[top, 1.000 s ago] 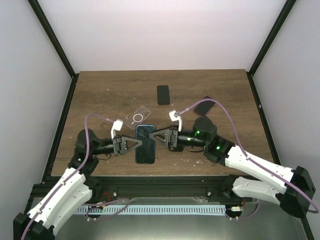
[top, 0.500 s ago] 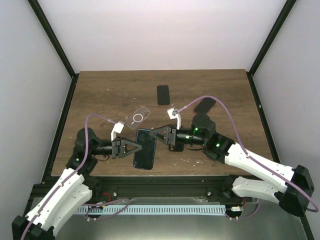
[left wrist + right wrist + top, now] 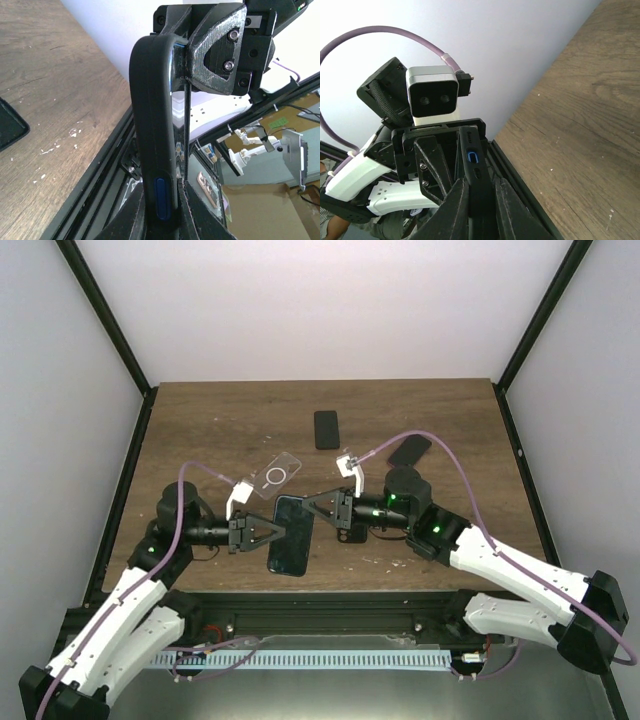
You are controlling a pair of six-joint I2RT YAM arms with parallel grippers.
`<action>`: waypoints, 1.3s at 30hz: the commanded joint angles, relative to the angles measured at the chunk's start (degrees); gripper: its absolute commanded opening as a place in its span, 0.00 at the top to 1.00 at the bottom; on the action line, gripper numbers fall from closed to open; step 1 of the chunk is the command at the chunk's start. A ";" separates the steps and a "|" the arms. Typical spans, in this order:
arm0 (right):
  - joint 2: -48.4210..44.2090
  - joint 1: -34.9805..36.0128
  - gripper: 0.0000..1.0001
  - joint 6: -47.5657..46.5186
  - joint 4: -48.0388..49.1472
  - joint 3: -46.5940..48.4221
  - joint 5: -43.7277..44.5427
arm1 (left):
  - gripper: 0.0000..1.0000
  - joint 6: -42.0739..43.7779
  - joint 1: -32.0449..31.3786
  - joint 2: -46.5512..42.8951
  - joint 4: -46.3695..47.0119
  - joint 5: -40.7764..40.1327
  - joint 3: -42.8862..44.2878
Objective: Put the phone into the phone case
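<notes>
A dark phone with rounded corners, a glossy face and a blue side button is gripped from both sides over the near part of the brown wood-grain counter. It is skewed, so its far end leans toward the right. The left claw pinches the phone's left long edge. The right claw is pressed together on the right long edge, a little closer to the phone's far end. In the left wrist view the phone is seen edge-on, rising from between that claw's own fingers, with the blue button low on its edge. The other arm's claw clamps the phone's opposite side at the top of the picture. In the right wrist view the phone's edge sits tight between two dark fingers. Straight across it are the left claw's black frame and the grey camera block on that wrist. The transparent phone case, with a white ring on its back, lies flat on the counter just beyond the phone's far end and slightly to its left. Neither claw touches it. Farther back, near the middle of the counter, lies a small black rectangular slab. A second dark flat slab lies at an angle toward the right, beside the right arm's purple cable.
</notes>
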 commanded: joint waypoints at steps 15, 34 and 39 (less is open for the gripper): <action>-6.34 0.16 0.29 0.32 -7.92 -1.16 14.53 | 1.00 2.47 0.14 3.86 -2.75 -10.53 1.36; -11.14 0.13 0.00 0.50 -16.60 -3.92 21.26 | 1.00 -4.66 0.15 38.74 15.22 -19.80 1.38; -11.50 0.15 0.00 1.02 -17.18 -4.46 20.68 | 1.00 -6.02 0.14 45.42 19.41 -18.49 1.55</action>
